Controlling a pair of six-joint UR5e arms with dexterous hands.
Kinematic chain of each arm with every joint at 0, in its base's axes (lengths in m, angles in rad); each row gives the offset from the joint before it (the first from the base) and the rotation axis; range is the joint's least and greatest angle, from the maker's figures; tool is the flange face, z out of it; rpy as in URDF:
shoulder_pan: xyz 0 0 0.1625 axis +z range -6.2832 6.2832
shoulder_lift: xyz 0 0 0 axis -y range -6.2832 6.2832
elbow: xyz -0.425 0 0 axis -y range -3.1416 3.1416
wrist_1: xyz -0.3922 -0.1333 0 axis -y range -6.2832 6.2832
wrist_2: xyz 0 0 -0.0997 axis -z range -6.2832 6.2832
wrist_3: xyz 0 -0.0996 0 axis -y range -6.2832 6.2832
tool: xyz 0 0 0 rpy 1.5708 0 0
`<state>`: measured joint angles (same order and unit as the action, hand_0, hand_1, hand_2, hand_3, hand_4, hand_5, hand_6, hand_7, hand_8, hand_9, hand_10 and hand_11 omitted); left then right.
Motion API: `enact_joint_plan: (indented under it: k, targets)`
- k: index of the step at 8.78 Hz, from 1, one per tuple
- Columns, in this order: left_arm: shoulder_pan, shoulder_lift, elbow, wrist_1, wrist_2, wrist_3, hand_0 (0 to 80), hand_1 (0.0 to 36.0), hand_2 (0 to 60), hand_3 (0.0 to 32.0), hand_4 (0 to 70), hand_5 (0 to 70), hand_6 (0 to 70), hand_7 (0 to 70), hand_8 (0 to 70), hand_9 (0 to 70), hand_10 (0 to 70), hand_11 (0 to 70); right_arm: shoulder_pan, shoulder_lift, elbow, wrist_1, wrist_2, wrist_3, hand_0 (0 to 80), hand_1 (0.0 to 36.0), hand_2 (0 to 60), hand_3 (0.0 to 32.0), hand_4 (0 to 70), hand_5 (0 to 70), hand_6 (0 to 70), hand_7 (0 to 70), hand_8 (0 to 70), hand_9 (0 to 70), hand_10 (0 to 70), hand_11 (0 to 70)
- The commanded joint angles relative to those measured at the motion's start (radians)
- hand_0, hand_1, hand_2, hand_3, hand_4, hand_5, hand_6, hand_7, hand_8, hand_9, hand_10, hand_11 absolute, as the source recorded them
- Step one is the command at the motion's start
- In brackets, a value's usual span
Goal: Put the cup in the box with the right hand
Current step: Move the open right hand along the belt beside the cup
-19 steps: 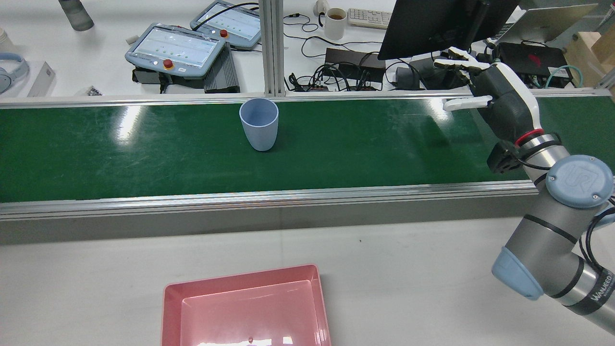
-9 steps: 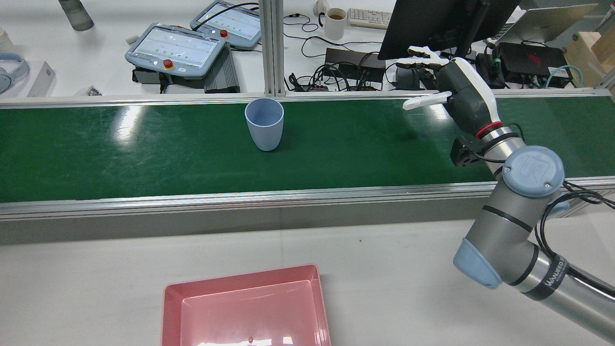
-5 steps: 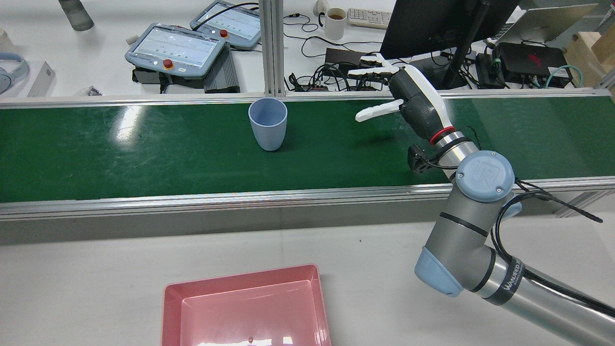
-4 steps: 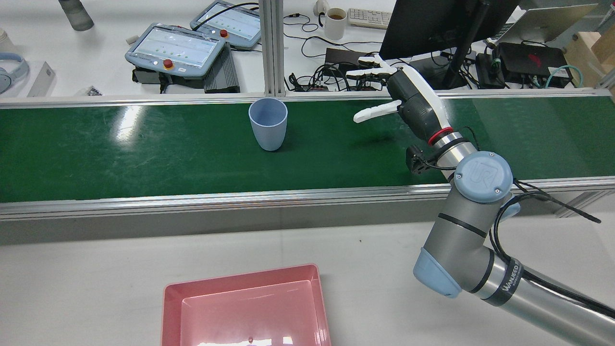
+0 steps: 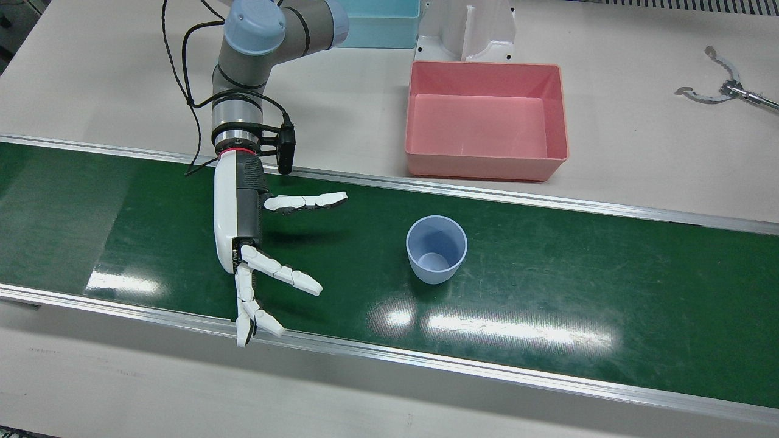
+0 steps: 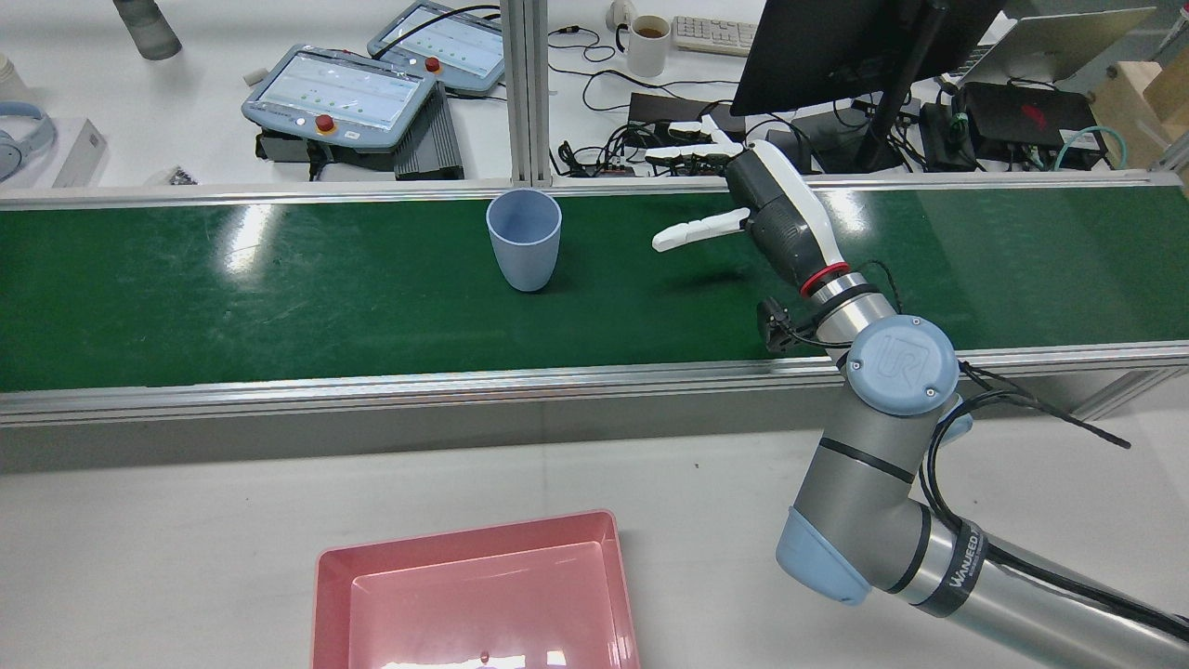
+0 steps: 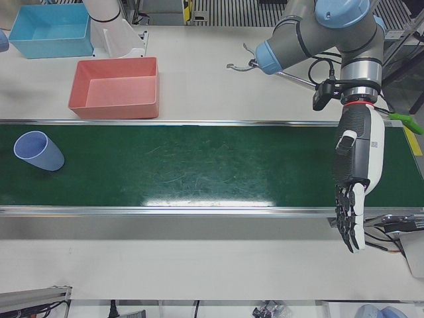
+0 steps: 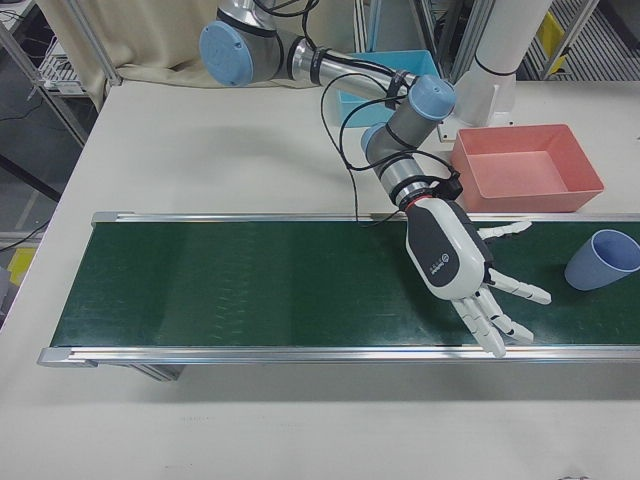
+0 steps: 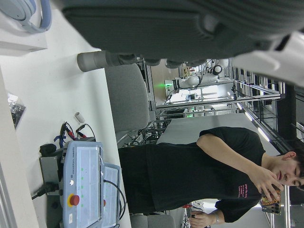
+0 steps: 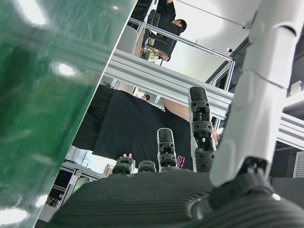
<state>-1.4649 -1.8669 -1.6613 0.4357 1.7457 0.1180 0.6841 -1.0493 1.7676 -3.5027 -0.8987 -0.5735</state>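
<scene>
Right hand spread, nothing held.
Cup upright on belt, at hand's 3 o'clock, apart; box at 1.

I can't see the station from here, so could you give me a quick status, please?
Right hand open, beside cup, not touching. Left hand open, far end of belt. Cup upright on belt. Box empty. Path clear.

White table with green conveyor belt across it, aluminium side rails, glare patches on belt. Beyond belt, a desk with two teach pendants, black monitor, keyboard, coffee mug, cable tangle, headphones. Vertical aluminium post. Blue bin at middle of table's far edge. Person in black shirt near grey chair.
</scene>
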Motion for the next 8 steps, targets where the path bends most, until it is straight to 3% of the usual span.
enact_joint_plan:
  k: [1, 4, 5, 8]
  targets:
    - [0.0, 0.0, 0.0, 0.0, 0.0, 0.0, 0.0, 0.0, 0.0, 0.0, 0.0, 0.0, 0.0, 0.0, 0.0, 0.0, 0.0, 0.0, -0.015, 0.015, -0.003, -0.002, 0.018, 0.0, 56.9, 15.5, 0.0, 0.0, 29.1, 5.6, 5.9, 26.8, 0.1, 3.9, 2.6, 5.7]
    - [0.0, 0.0, 0.0, 0.0, 0.0, 0.0, 0.0, 0.0, 0.0, 0.0, 0.0, 0.0, 0.0, 0.0, 0.0, 0.0, 0.0, 0.0, -0.031, 0.014, -0.007, -0.013, 0.05, 0.0, 58.1, 16.4, 0.0, 0.0, 28.8, 5.7, 5.9, 29.3, 0.1, 4.4, 2.1, 5.1]
    - [0.0, 0.0, 0.0, 0.0, 0.0, 0.0, 0.0, 0.0, 0.0, 0.0, 0.0, 0.0, 0.0, 0.0, 0.0, 0.0, 0.0, 0.0, -0.037, 0.015, -0.007, -0.012, 0.052, 0.001, 58.5, 17.0, 0.0, 2.0, 28.9, 5.6, 6.0, 31.8, 0.2, 4.9, 1.8, 4.7]
    - [0.0, 0.0, 0.0, 0.0, 0.0, 0.0, 0.0, 0.0, 0.0, 0.0, 0.0, 0.0, 0.0, 0.0, 0.0, 0.0, 0.0, 0.0, -0.049, 0.015, -0.007, -0.013, 0.064, 0.0, 58.3, 17.1, 0.0, 2.6, 29.7, 5.5, 6.3, 34.1, 0.2, 5.4, 1.6, 4.4]
